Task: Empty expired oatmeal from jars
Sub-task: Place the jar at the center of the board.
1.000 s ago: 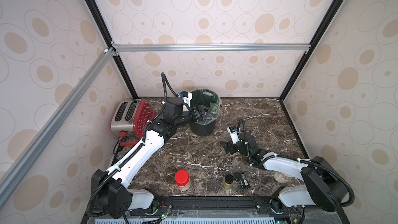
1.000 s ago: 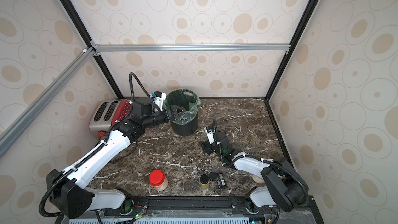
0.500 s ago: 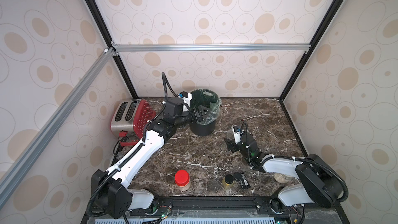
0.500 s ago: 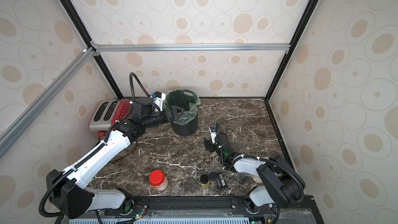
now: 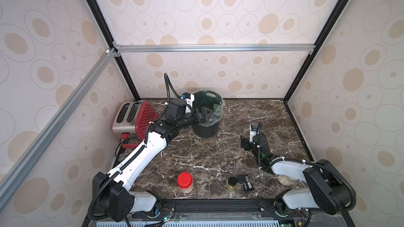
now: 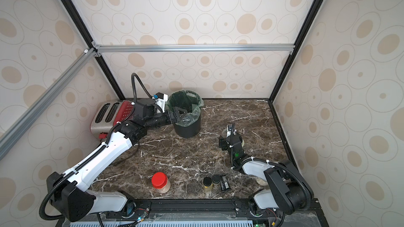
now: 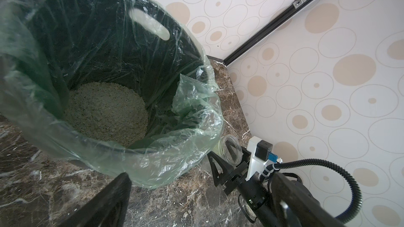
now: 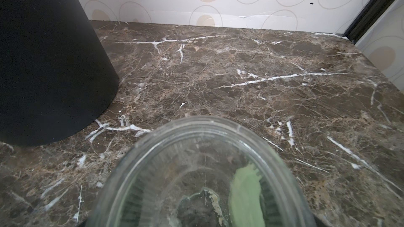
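Walls papered in beige ovals and rings close the booth on three sides, with black posts in the corners and aluminium rails [image 5: 214, 48] across the back and left. The floor is a dark brown marble tabletop [image 5: 218, 158] with white veins. At far left stands a red and silver toaster [image 5: 133, 116]. Next, the left gripper [image 5: 205, 113] hangs over the rim of a black bin [image 5: 205, 131] lined in green plastic, jaws wide apart and empty; oatmeal [image 7: 105, 110] lies heaped in its bottom. Near the front edge stands a red-lidded jar [image 5: 185, 182], then two small black-capped bottles [image 5: 232, 182]. Right of the bin, the right gripper [image 5: 246, 136] is clamped on a lidless jar [image 8: 203, 171], nearly empty. A third jar [image 5: 286, 180] with oatmeal shows under the right arm
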You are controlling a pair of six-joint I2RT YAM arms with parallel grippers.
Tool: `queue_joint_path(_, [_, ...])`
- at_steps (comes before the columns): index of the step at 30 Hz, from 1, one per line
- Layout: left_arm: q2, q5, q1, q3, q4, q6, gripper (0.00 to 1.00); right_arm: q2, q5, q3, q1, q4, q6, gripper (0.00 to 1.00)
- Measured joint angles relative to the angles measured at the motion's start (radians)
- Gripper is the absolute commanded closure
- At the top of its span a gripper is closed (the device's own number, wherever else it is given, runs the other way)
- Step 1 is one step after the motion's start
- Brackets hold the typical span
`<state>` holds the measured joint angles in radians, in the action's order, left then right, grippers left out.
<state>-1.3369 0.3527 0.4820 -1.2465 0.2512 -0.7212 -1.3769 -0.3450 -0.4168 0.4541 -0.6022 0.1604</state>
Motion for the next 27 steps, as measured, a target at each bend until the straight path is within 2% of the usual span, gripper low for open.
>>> queue_joint_path(6, [0.000, -0.008, 0.000, -0.003, 0.003, 0.005, 0.01, 0.005, -0.003, -0.002, 0.000, 0.012, 0.007, 0.33])
queue_joint_path(8, [0.000, -0.011, 0.000, -0.003, 0.007, 0.007, 0.01, 0.013, -0.003, -0.005, 0.000, 0.029, 0.007, 0.20])
queue_joint_path(13, [0.000, -0.018, 0.000, -0.005, 0.022, 0.012, 0.01, 0.052, -0.004, -0.015, 0.000, 0.110, 0.009, 0.01])
queue_joint_path(20, [0.000, -0.048, 0.000, -0.027, 0.076, 0.022, 0.01, 0.137, -0.006, -0.072, 0.000, 0.273, 0.030, 0.01])
queue_joint_path(27, [0.011, -0.116, 0.000, -0.027, 0.207, 0.038, 0.01, 0.270, 0.065, -0.246, 0.000, 0.604, 0.072, 0.01])
